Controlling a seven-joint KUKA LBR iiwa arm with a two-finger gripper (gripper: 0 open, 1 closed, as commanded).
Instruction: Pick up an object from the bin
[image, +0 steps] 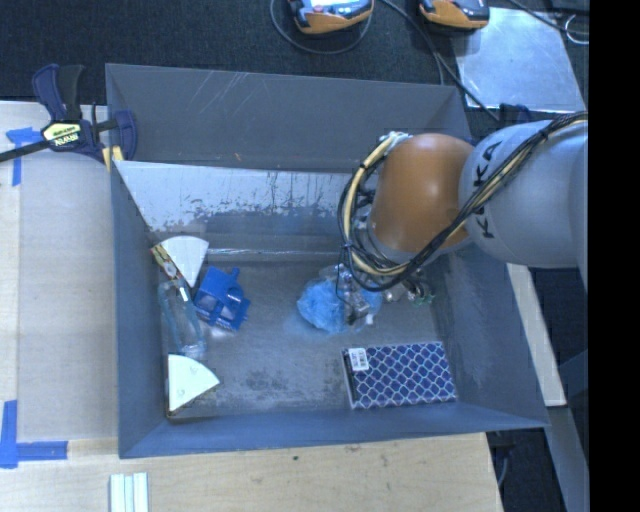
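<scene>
Crumpled light-blue soft thing (318, 306) near the middle of the bin (300, 130), hand (353, 303) at its 3 o'clock edge, open or closed cannot be told, lattice-patterned dark blue box (400, 375) near at 5 o'clock, blue plastic block (222, 298) apart at 9 o'clock, clear bottle (180, 322) and two white wedges (186, 257) beyond that.

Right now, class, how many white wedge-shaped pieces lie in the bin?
2. One white wedge lies against the left wall, towards the back; the other white wedge sits in the front left corner. The arm hides some floor on the right, so another may be hidden.
</scene>
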